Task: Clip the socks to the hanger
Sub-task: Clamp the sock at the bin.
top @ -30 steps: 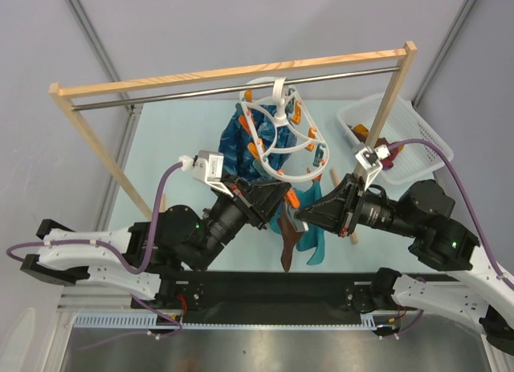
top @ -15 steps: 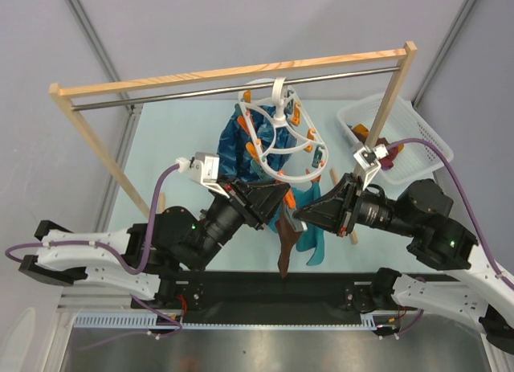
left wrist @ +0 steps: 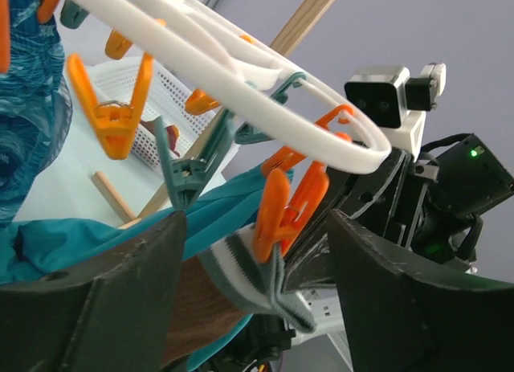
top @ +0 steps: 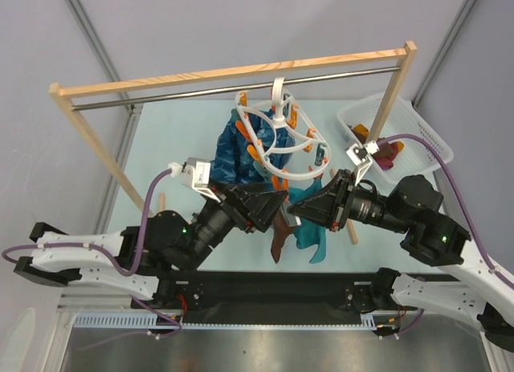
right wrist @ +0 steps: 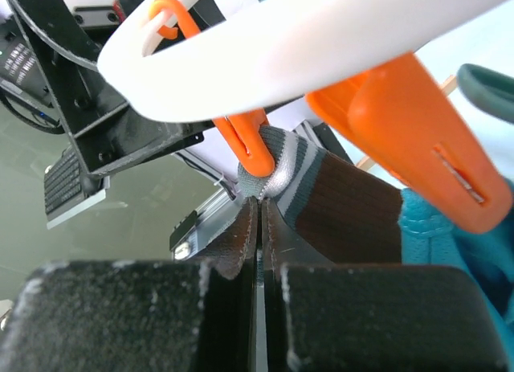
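The white hanger (top: 277, 139) hangs by its hook from the rack's metal bar. An orange clip (left wrist: 277, 219) on its near ring bites the grey-and-white striped cuff of the dark brown sock (top: 279, 237), which dangles below. My left gripper (left wrist: 253, 267) is open, one finger on each side of that clip and cuff and touching neither. From the other side, my right gripper (right wrist: 259, 207) is shut on the cuff edge of the brown sock (right wrist: 345, 203), just under the orange clip (right wrist: 249, 143). Magenta socks (top: 385, 153) lie in the basket.
Teal and blue cloths (top: 233, 147) hang from other clips, and one (top: 309, 242) hangs beside the brown sock. The wooden-framed rack (top: 241, 71) spans the back. A white mesh basket (top: 418, 135) stands at the right, behind the rack's right leg (top: 377, 135).
My left gripper has opened and drawn off the orange clip, which now grips the sock cuff alone. Both arms have shifted slightly left. The right gripper stays shut.
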### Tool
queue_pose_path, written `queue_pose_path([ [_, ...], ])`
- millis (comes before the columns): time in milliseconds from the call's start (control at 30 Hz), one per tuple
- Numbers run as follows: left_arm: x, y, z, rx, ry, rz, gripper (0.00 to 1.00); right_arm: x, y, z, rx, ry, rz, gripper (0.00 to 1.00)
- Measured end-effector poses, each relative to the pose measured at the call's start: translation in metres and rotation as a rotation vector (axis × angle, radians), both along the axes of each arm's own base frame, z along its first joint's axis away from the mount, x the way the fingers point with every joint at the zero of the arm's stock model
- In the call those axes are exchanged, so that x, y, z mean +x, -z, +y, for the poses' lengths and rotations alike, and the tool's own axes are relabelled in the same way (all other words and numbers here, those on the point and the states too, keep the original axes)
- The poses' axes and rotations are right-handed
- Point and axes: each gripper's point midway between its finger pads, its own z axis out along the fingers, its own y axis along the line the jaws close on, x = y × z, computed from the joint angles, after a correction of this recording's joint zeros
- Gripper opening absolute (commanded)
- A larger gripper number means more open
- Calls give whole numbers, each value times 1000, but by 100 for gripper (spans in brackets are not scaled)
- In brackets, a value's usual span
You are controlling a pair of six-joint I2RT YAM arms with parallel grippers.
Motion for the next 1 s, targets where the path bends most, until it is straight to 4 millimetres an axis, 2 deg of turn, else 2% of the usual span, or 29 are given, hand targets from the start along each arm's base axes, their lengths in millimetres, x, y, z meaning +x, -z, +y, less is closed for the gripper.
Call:
queue_pose_path([
  [67,0,6,7,0,1,2,77,2,0,0,-5,7,-4,2],
  [200,0,11,25,-12,11,-5,68,6,-1,-2,-21,35,-15,2],
  [300,1,5,45,-25,15,-31,68,10,-2,-6,-43,64,-28,2],
  [433,2,-1,58,7,13,-75,68,13,-2,-12,-67,96,-42,2],
  [467,4,-2,61,32,2,-81,71,14,-3,-13,-69,103,-46,2],
  [567,9,-17,56,96,-29,-94,80,15,-1,-17,-82,121,-48,2],
  [700,10,-30,40,154,-45,-112,77,16,-1,-19,-85,132,-54,1],
  [767,11,-24,32,204,-50,-120,70,17,-1,-19,-87,135,-53,1],
  [900,14,-17,17,296,-74,-121,68,18,0,-19,-92,137,-54,1],
  [1000,16,-9,15,341,-91,-115,66,18,0,-20,-91,139,-55,1],
])
